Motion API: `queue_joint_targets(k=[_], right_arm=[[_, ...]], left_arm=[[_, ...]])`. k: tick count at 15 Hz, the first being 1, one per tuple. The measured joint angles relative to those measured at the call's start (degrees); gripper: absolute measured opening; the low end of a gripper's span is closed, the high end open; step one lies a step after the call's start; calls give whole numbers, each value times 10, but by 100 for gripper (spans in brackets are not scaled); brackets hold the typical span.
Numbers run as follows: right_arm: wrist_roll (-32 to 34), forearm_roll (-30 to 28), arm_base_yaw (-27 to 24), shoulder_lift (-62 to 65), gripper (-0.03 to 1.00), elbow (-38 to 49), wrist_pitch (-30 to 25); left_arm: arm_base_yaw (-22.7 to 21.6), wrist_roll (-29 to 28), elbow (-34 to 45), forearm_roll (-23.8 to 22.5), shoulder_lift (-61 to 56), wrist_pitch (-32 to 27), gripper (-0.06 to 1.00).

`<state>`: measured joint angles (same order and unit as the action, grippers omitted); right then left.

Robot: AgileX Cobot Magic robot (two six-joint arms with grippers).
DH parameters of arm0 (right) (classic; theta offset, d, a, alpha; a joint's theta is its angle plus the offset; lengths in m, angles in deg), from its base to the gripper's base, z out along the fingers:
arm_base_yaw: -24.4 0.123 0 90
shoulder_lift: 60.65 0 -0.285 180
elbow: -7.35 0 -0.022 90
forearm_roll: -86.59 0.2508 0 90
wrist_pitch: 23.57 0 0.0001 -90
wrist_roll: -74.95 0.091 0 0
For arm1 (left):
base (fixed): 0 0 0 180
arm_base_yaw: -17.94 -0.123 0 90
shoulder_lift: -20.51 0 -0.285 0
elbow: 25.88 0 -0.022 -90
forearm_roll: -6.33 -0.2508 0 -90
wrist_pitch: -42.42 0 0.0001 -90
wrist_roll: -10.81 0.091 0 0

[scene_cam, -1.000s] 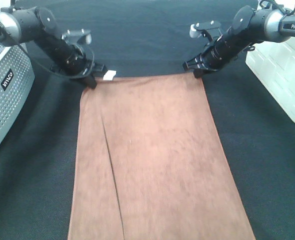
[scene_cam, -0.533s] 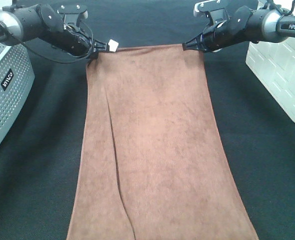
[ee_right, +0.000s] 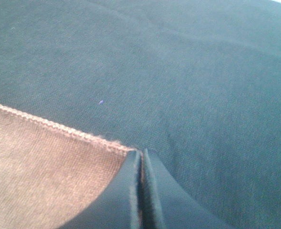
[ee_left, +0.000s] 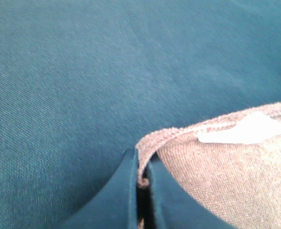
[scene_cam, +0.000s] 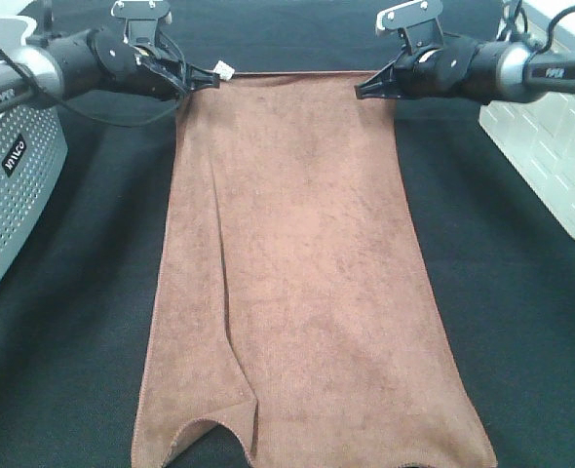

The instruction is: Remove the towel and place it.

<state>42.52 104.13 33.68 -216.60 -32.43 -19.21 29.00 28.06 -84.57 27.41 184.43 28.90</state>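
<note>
Towel [scene_cam: 297,263] held by two corners.
Left gripper [scene_cam: 208,80] and right gripper [scene_cam: 362,93] each clamped on a corner; near edge seemingly curled.

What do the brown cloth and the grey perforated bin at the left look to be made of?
Brown rectangular towel: soft napped fabric, likely microfibre; fuzzy matte pile, stitched hem. Grey perforated bin: probably rigid moulded plastic; even hole grid, smooth, faintly glossy.
</note>
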Motion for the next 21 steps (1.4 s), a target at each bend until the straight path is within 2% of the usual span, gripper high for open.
queue_joint_targets(k=[3, 9, 11, 15, 18, 19, 20, 21], right_arm=[[0, -8, 2, -26, 0, 0, 62], [0, -13, 3, -28, 0, -1, 79], [0, -12, 2, -28, 0, -1, 79], [0, -8, -9, -37, 0, -2, 77], [0, -8, -9, -38, 1, -2, 74], [0, -8, -9, -38, 6, -2, 68], [0, -8, -9, -38, 15, -2, 50], [0, -8, -9, -38, 32, -2, 44]], left_arm=[[3, 0, 0, 10, 19, 30, 0], [5, 1, 0, 10, 31, 54, 2], [5, 1, 0, 10, 33, 54, 9], [-9, 0, 0, 9, 46, 66, 30], [-9, 0, 0, 8, 50, 72, 40], [-9, 0, 0, 8, 50, 73, 41], [-9, 0, 0, 2, 50, 77, 44], [-9, 0, 0, -7, 50, 78, 50]])
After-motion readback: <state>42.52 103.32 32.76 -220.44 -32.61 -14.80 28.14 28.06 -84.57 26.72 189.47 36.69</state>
